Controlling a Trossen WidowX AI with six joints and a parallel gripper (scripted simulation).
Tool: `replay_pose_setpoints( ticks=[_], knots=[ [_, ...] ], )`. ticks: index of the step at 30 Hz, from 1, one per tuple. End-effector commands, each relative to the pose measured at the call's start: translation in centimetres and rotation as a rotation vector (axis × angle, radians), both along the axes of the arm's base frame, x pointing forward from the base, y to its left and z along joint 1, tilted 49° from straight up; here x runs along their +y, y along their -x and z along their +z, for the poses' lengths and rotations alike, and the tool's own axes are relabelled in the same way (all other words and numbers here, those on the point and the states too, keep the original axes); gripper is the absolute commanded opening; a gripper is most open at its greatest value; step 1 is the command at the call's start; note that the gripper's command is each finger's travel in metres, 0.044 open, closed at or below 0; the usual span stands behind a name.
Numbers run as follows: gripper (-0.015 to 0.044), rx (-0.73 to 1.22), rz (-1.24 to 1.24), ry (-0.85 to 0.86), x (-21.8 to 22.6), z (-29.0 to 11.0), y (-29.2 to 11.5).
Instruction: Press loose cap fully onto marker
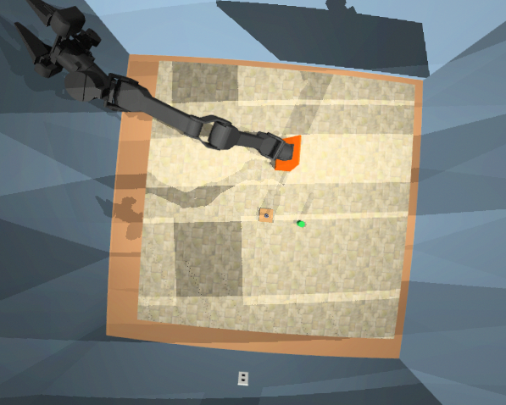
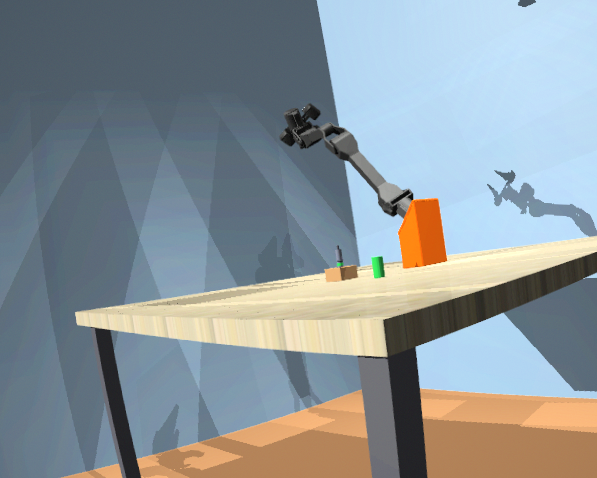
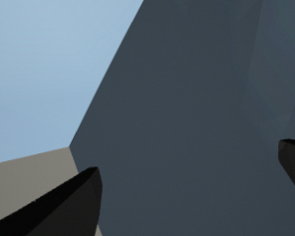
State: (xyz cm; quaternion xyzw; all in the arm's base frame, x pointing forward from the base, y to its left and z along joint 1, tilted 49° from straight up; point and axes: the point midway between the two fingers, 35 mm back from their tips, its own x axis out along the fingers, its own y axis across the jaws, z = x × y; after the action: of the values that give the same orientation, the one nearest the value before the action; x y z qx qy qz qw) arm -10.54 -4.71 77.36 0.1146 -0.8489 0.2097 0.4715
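One marker [image 2: 338, 254], one cap [image 2: 377, 267]

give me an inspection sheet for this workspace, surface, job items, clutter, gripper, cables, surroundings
Surface: wooden table, pale patterned top, dark legs.
Job's things: marker upright in holder block; green cap upright on the table beside it, apart, not on the marker.
Clutter: nothing seen.
Gripper: gripper open, holding nothing, raised high, away from the table, pointing at the walls.
Cables: nothing seen.
Surroundings: orange base carrying the arm; grey and blue walls; orange floor.

Cap [image 2: 377, 267] beside marker [image 2: 338, 255] in holder [image 2: 340, 272]; gripper [image 2: 297, 126] high, open.
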Motion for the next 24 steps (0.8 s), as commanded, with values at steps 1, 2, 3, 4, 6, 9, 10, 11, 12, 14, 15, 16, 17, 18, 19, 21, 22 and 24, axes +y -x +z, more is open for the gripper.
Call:
replay_pose_setpoints(
  ticks=[1, 2, 3, 4, 6, 9, 10, 11, 12, 14, 15, 16, 17, 18, 19, 21, 22, 24],
  knots=[
    [0.0374, -0.001, 0.001, -0.003, -0.1, 0.0, 0.0],
    [0.0348, -0.005, 0.006, -0.011, -0.4, -0.1, 0.1],
    [0.0321, -0.011, 0.013, -0.024, -1.0, -0.2, 0.3],
    [0.0295, -0.019, 0.023, -0.043, -1.7, -0.4, 0.5],
    [0.0243, -0.039, 0.051, -0.098, -3.9, -0.9, 1.0],
    [0.024, -0.068, 0.103, -0.201, -8.0, -2.1, 1.3],
    [0.024, -0.075, 0.12, -0.237, -9.3, -2.5, 1.3],
    [0.024, -0.082, 0.135, -0.273, -10.8, -3.0, 1.3],
    [0.024, -0.087, 0.151, -0.311, -12.2, -3.5, 1.2],
    [0.024, -0.093, 0.182, -0.386, -15.0, -4.6, 0.7],
    [0.024, -0.095, 0.197, -0.424, -16.4, -5.2, 0.4],
    [0.024, -0.095, 0.212, -0.462, -17.8, -5.8, 0.0],
    [0.024, -0.093, 0.227, -0.501, -19.1, -6.5, -0.5],
    [0.024, -0.091, 0.242, -0.54, -20.4, -7.1, -1.0],
    [0.024, -0.087, 0.257, -0.579, -21.7, -7.8, -1.6],
    [0.024, -0.075, 0.286, -0.657, -24.2, -9.3, -3.0],
    [0.024, -0.067, 0.301, -0.696, -25.4, -10.0, -3.7],
    [0.024, -0.052, 0.337, -0.772, -27.8, -11.7, -5.5]
  ],
)
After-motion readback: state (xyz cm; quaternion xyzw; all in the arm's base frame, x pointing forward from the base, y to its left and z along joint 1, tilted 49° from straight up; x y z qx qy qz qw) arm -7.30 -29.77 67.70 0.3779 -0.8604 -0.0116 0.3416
